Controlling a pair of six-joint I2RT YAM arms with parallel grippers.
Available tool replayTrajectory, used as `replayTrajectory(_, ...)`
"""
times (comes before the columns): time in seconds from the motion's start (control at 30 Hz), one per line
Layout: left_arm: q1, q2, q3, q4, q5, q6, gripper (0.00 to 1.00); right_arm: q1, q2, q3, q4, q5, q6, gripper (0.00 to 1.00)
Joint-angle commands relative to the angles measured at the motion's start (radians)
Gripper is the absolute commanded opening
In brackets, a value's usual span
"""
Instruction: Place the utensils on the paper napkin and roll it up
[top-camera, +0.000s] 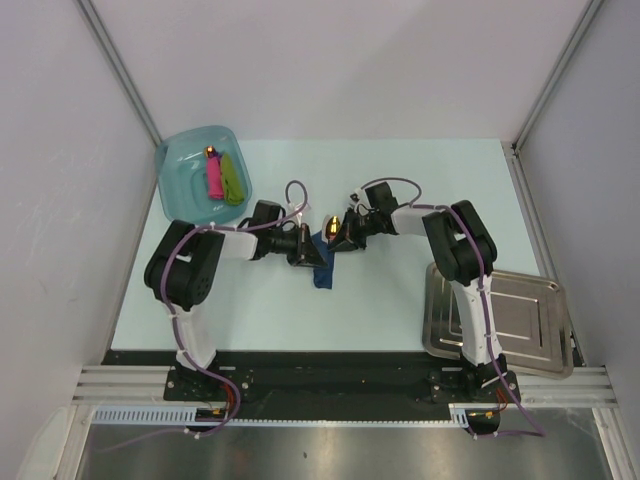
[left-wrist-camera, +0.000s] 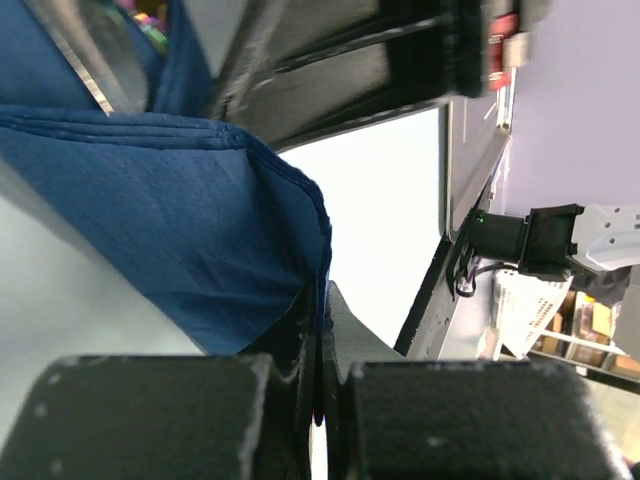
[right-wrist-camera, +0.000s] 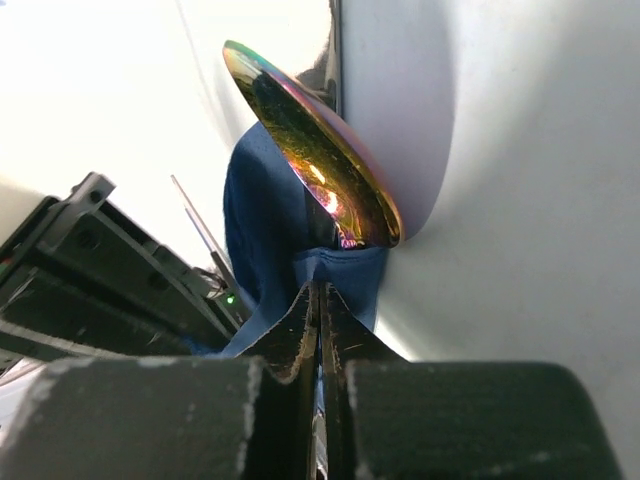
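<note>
**Two jaws, one paper napkin**

The left jaws pinch the navy sheet mid-tabletop. The right jaws, facing them, pinch its other fold. The right wrist view shows an iridescent spoon bowl jutting from that fold, just beyond the tips; the left wrist view shows cloth and the right jaws.

napkin: matt navy paper, finely dimpled | utensil: glossy iridescent gold metal | tray: shiny smooth steel | tub: translucent teal plastic | table: matt, smooth
</note>
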Motion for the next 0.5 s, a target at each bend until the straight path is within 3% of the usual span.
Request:
replayTrajectory(0.0,-0.024,-0.06,0.002,0.037,-0.009,0.048,0.02,0.007,0.044,0.003,-0.089,0.139,-0.057,0.0)
replayTrajectory(0.47,-0.078,0.008,0.022,0.009,-0.024,0.09,0.01,0.013,0.035,-0.003,-0.11,0.17,-0.069,0.0)
